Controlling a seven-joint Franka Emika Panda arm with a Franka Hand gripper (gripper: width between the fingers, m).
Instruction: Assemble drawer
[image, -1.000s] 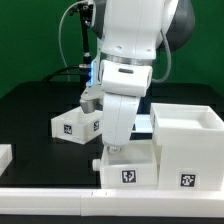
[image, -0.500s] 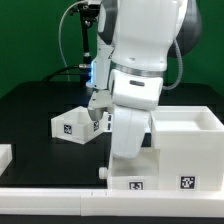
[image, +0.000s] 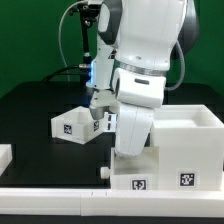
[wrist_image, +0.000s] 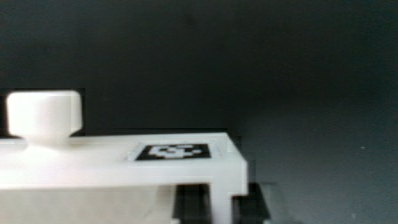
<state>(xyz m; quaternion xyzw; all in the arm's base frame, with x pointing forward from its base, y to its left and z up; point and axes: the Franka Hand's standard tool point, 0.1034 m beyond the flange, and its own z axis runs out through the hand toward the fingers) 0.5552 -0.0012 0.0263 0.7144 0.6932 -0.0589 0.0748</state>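
- Large white cube-like hollow plastic casing (image: 187, 145): stands on the exterior view's right, against the long white border rail (image: 60, 197).
- Small white plastic box tray with knob (wrist_image: 116, 165): beside the casing; a skewed push could jam it.
- Two-finger gripper (wrist_image: 226, 204): at the tray's edge; it grips the wall.

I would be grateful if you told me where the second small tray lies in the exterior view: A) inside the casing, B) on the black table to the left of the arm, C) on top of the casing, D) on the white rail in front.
B: the loose tray rests on the black table, left of the arm in the exterior view, apart from the casing.
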